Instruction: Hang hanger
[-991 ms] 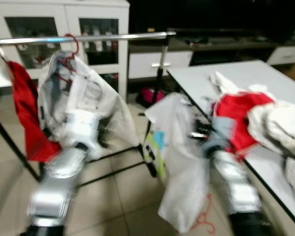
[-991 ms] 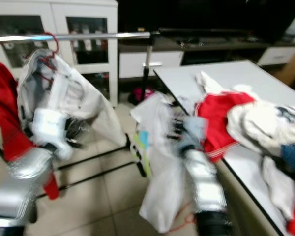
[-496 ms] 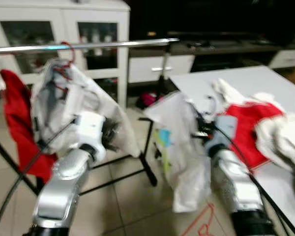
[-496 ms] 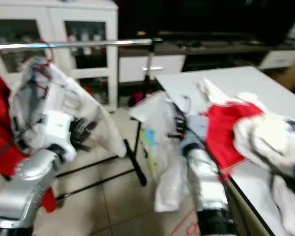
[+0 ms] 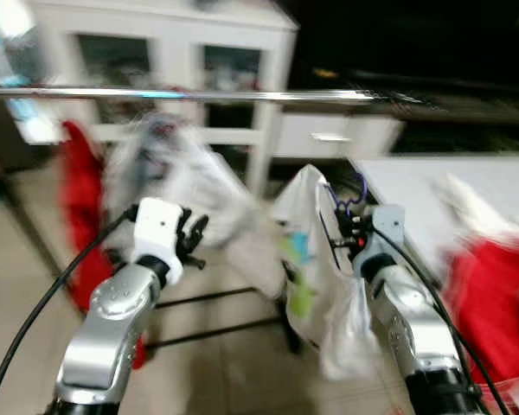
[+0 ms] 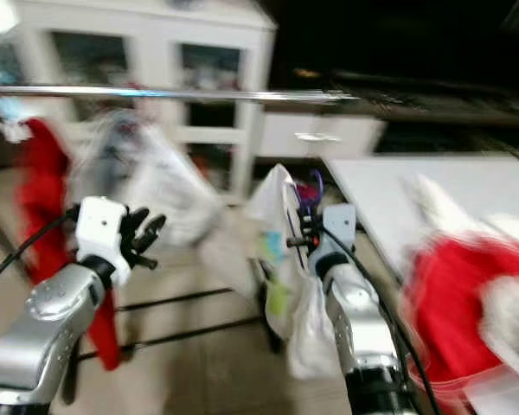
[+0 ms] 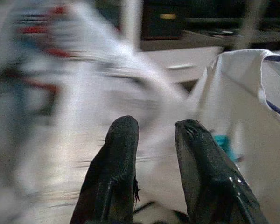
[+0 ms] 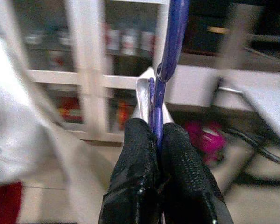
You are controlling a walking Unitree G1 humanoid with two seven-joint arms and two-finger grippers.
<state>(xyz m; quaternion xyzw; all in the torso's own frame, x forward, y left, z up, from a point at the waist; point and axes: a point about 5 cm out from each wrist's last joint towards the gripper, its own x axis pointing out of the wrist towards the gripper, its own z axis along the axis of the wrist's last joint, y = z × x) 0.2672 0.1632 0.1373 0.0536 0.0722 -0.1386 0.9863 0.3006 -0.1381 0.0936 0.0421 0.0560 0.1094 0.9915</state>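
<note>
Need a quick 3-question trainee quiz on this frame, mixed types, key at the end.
1. True or false: the right hand is shut on the purple hanger.
2. Which best describes the left hand? A) gripping a red garment B) open, holding nothing C) resting on the table
3. Fill in: the white garment on the purple hanger hangs below the metal ______, not yet on it.

Key
1. True; the hook rises from between the fingers.
2. B
3. rail
</note>
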